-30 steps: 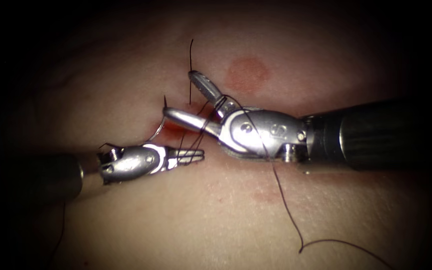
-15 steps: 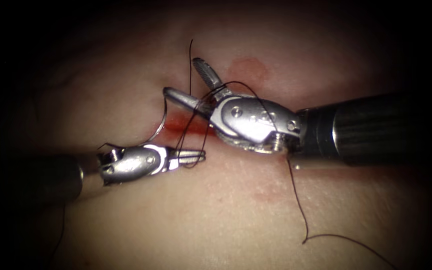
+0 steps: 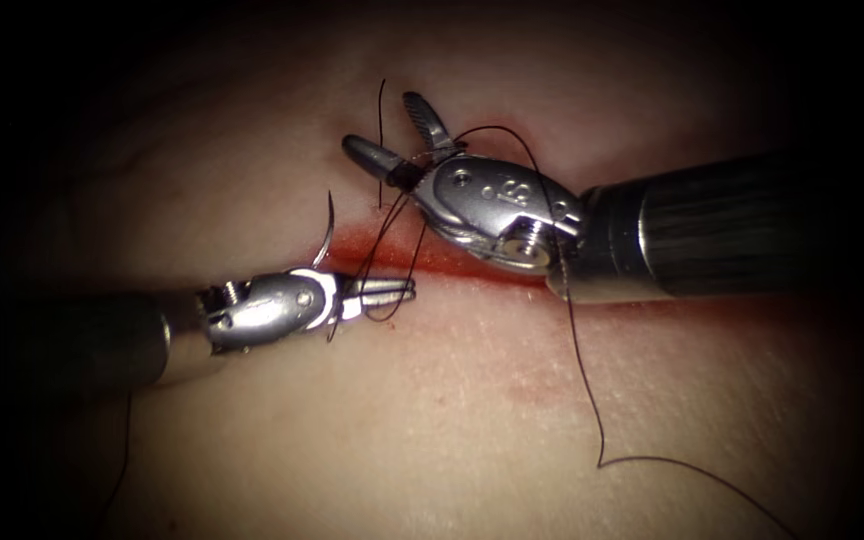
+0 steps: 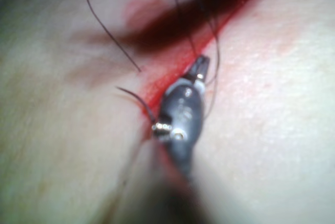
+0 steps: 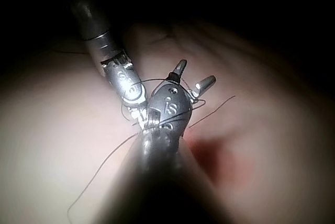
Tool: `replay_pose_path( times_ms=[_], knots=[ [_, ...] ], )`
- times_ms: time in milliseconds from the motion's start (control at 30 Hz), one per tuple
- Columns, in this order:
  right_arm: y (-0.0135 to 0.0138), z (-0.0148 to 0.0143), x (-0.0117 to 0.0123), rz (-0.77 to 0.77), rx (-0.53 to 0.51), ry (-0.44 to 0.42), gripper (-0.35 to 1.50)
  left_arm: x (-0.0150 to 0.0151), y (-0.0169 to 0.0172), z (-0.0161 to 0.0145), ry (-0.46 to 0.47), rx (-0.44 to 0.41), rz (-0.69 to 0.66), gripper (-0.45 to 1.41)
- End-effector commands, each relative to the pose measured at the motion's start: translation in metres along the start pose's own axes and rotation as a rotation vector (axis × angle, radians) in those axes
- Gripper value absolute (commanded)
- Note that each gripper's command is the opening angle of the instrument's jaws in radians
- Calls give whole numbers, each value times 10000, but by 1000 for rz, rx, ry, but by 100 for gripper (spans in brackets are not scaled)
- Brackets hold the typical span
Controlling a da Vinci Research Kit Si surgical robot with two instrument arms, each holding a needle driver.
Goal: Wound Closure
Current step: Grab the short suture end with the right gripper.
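The right tool [image 3: 397, 135] stood over the far end of the cut [image 3: 422, 262], its two jaws spread wide apart and holding nothing. The thread [image 3: 580, 370] was wound around its jaws and wrist in loops, then ran down over the near tissue [image 3: 432, 430] and away to the right. Compared with one second before, this tool had lifted and moved toward the far side, carrying the loops with it.

The left tool [image 3: 397, 292] lay on the left, its tip at the cut. Its jaws were together and, as far as I could judge, clamped on strands of the thread. It had hardly moved in that second.

The needle [image 3: 326, 232] was a thin bright curve just left of the cut, above the left tool's wrist. Its point stood up free; whether its lower end sat in the tissue or lay behind the tool, I could not tell. No tool held it. A short cut end of thread [image 3: 382, 140] rose near the right tool.

By my judgement, the work was in the middle of a knot: the thread already passed through both edges at this place, loops were on the right tool, but nothing was tightened. The cut was open, with red fluid [image 3: 472, 268] along it, so most of the closing remained.
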Motion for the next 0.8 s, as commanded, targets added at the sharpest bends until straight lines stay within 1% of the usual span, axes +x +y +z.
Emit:
replay_pose_path(
  times_ms=[33, 133, 167, 200, 267, 333, 367, 500, 800],
  knots=[
    [-3, 11, -7, -5, 2, -10, 141, -7, 0, 7, 0, 0, -1, -35],
    [-3, 17, -12, -8, 7, -34, 141, -9, -2, 7, -2, 3, -2, -35],
    [-2, 28, -22, 6, 7, -63, 141, -10, -4, 7, -3, 5, -2, -35],
    [-2, 28, -22, 6, 7, -63, 141, -10, -4, 7, -3, 5, -2, -35],
    [0, 38, -33, 19, 6, -78, 141, -12, -6, 6, -6, 9, -2, -35],
    [0, 40, -37, 20, 5, -82, 141, -12, -6, 5, -11, 16, -2, -35],
    [3, 46, -45, 26, 2, -94, 141, -13, -6, 3, -27, 35, -13, -35],
    [10, 50, -50, 20, -4, -105, 140, -17, -11, 1, -38, 55, -80, -35],
    [14, 55, -51, 21, -11, -111, 138, -28, -21, 0, -70, 49, -76, -35]
  ],
)
